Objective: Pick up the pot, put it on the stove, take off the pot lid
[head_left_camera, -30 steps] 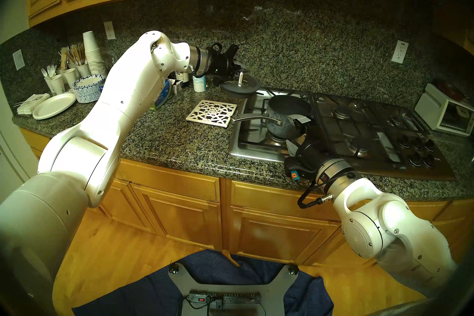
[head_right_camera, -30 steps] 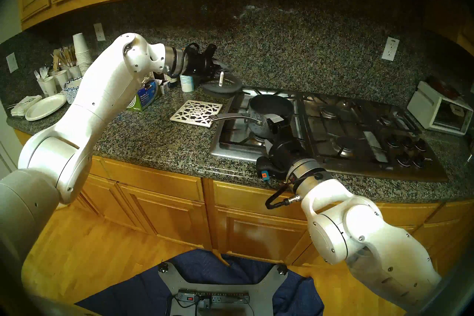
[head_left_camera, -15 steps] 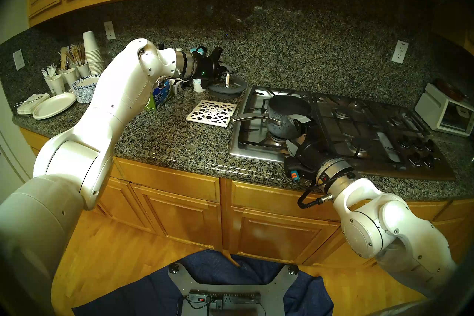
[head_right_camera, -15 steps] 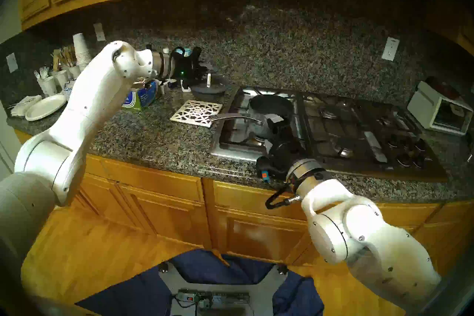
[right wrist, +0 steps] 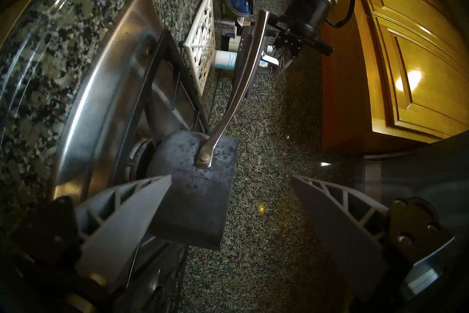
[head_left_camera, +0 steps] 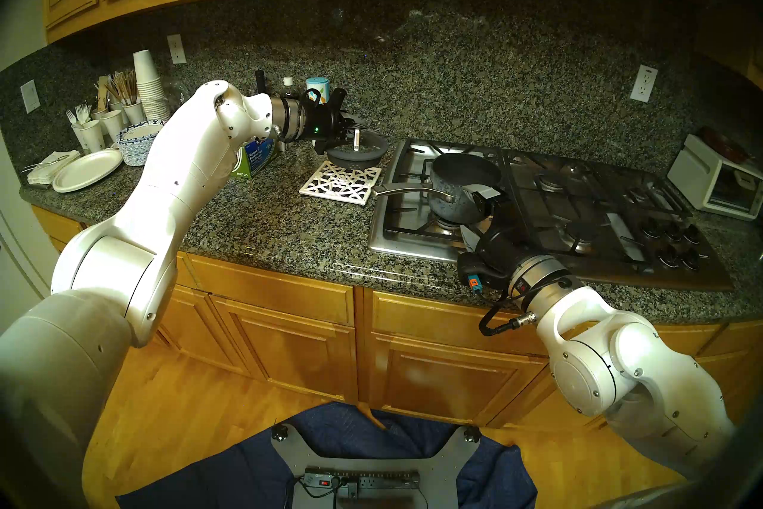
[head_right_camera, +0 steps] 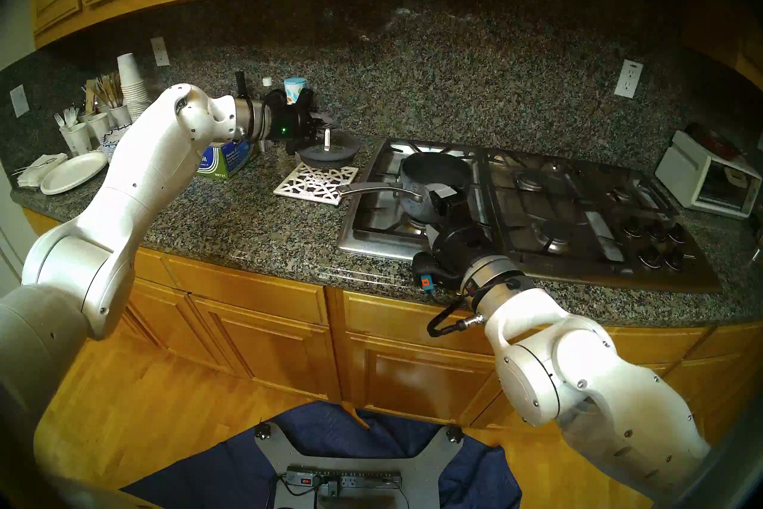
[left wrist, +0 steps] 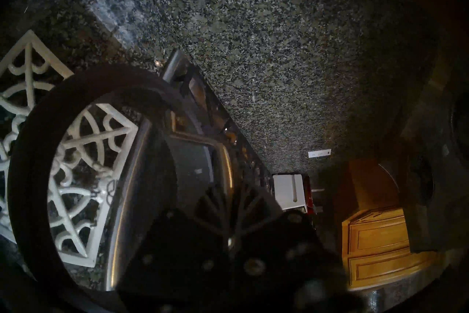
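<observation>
While my left gripper (head_left_camera: 351, 129) is clamped on the upright silver loop handle of the round glass-centred pot lid with the wide dark grey rim (head_left_camera: 357, 153), the lid hangs just above the far edge of the white lattice square trivet (head_left_camera: 342, 183) on the speckled granite counter (head_left_camera: 264, 219). I judge the step in hand to be setting the lid down, so I should keep it level, bring it over the middle of the trivet, lower until the rim rests all round, and only then let go. The small dark blue-grey speckled saucepan (head_left_camera: 462, 186) sits uncovered on a front burner grate of the wide stainless steel gas cooktop (head_left_camera: 578, 202), its long silver handle reaching toward the trivet; I must keep the rim off it. My right gripper (right wrist: 228, 205) waits beside the saucepan, fingers spread wide, holding nothing.
</observation>
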Robot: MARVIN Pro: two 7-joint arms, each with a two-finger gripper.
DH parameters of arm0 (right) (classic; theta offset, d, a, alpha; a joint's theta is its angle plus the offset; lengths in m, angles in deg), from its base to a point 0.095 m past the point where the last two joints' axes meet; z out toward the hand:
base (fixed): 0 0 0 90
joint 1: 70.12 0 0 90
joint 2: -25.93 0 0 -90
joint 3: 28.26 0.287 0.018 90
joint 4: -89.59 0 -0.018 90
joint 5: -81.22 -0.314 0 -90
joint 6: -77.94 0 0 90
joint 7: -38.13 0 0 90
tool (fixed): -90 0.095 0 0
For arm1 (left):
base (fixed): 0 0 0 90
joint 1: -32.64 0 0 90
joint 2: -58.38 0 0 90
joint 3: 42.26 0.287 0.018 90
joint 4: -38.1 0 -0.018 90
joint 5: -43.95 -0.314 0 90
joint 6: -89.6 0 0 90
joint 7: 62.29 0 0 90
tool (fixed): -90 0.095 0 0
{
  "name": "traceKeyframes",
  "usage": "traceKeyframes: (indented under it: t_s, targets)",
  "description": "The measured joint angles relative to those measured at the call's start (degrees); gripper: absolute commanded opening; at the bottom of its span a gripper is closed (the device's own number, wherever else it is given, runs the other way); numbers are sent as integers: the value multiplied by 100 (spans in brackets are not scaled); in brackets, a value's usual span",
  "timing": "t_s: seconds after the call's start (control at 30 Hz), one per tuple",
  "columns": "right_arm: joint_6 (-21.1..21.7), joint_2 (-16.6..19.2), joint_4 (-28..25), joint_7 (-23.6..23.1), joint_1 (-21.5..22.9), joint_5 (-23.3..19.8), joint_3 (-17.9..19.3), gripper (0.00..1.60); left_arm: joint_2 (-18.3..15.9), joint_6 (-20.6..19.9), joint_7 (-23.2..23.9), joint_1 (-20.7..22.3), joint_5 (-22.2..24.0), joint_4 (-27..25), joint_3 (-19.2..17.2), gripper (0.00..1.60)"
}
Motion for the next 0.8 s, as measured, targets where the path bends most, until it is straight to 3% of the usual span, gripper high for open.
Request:
traceKeyframes:
  t_s: [0.8]
  targets:
    - [0,0,0,-4,1,0,0,160,253,107,565,1,-879,658,1,0]
